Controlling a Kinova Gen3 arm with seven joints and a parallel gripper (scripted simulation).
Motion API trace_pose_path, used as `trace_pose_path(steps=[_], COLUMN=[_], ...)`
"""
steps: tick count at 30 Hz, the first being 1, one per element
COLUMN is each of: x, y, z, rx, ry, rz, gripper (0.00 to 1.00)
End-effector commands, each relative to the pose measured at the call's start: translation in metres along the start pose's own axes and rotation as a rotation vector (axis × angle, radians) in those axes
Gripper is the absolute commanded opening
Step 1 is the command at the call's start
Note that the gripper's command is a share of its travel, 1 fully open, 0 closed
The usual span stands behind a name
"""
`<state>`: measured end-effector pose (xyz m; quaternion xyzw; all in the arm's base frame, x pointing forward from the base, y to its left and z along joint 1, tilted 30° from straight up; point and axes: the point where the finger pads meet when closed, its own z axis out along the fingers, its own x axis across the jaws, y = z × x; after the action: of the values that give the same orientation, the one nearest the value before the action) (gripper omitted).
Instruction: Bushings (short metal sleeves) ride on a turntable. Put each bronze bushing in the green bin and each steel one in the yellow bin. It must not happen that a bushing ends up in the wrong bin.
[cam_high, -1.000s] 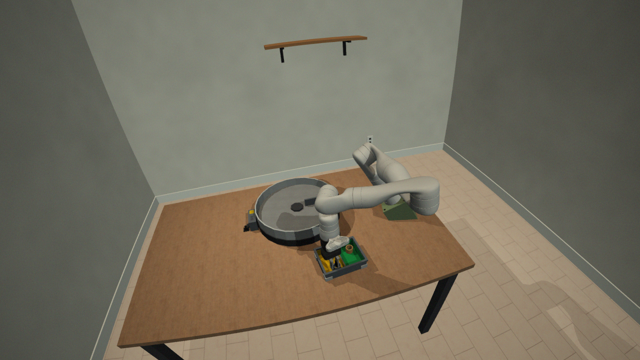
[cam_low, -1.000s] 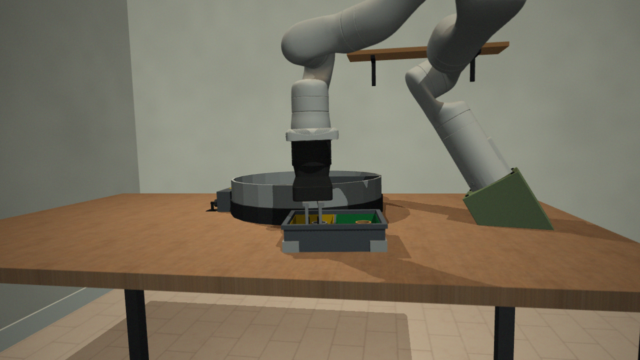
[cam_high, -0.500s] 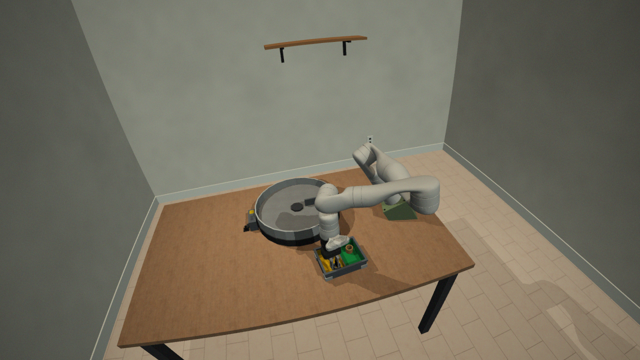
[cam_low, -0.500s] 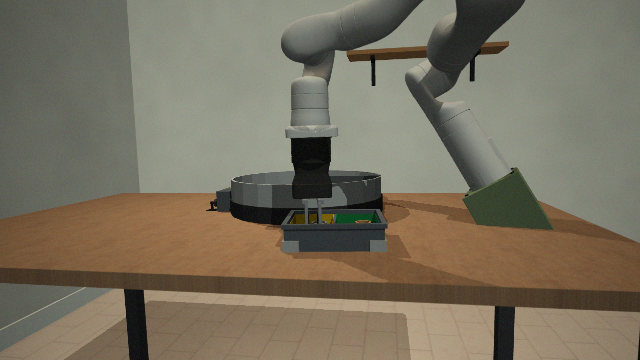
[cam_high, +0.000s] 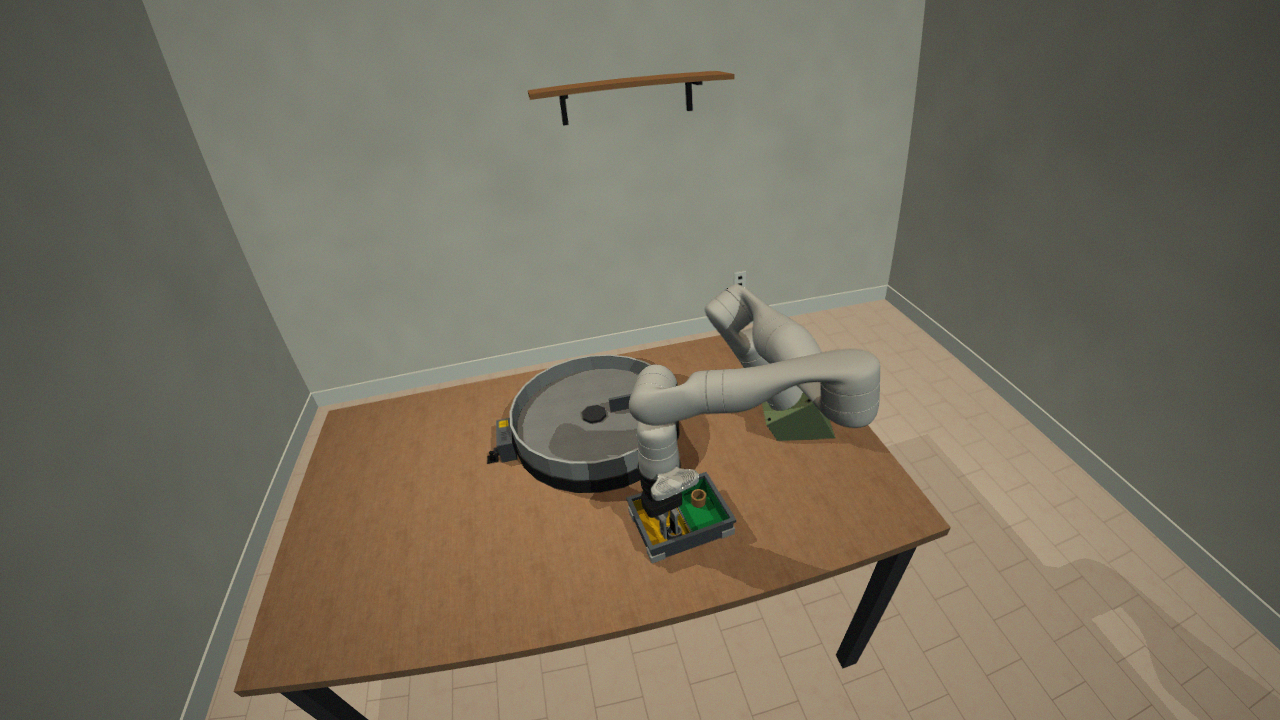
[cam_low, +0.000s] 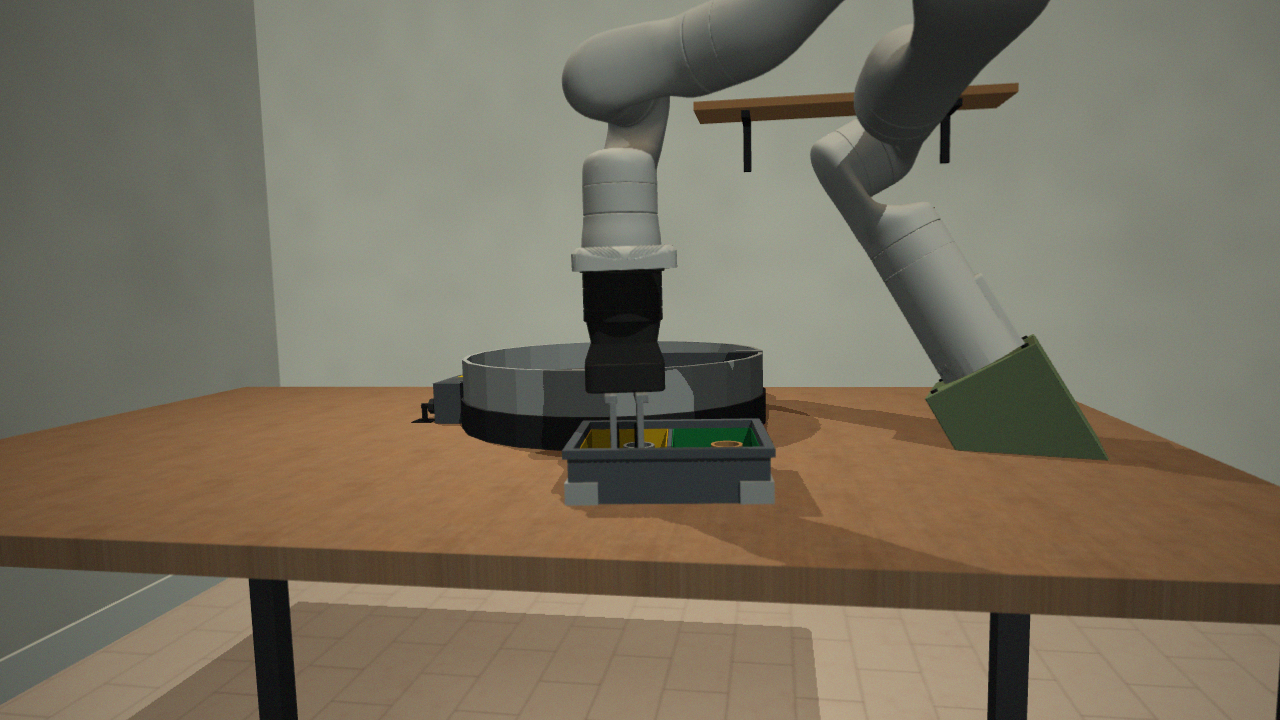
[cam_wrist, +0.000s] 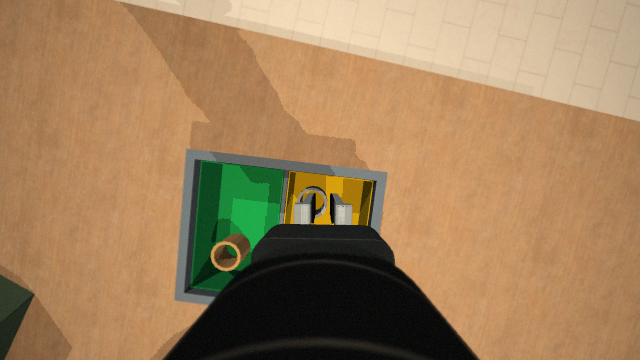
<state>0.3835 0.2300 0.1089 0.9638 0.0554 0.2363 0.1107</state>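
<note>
the gripper (cam_high: 670, 531) (cam_low: 626, 444) (cam_wrist: 322, 203) points down into the yellow bin (cam_high: 648, 524) (cam_low: 601, 437) (cam_wrist: 361, 190). its two fingers are a little bit apart, and they do not pinch anything. the steel bushing (cam_high: 673, 535) (cam_low: 650, 445) (cam_wrist: 326, 202) is in the yellow bin too. it is not in the middle of the gap. one finger covers part of its round top, and its edge peeks into the gap. i cannot tell if that finger is inside the hole or touches it. the bronze bushing (cam_high: 699, 505) (cam_low: 716, 444) (cam_wrist: 242, 245) stands up in the green bin (cam_high: 702, 516) (cam_low: 707, 435) (cam_wrist: 255, 215), next door.
</note>
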Motion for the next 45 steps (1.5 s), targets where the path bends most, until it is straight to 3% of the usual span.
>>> trace_pose_path(steps=[1,37,41,45], x=[0.001,0.001,0.000,0.000], y=[-0.001,-0.001,-0.001,-0.001], z=[-0.002,-0.011,-0.056,-0.067], rx=[0.003,0.003,0.003,0.003], ry=[0.002,0.002,0.002,0.002], rz=[0.000,0.000,0.000,0.000], gripper=[0.42,0.42,0.42,0.42])
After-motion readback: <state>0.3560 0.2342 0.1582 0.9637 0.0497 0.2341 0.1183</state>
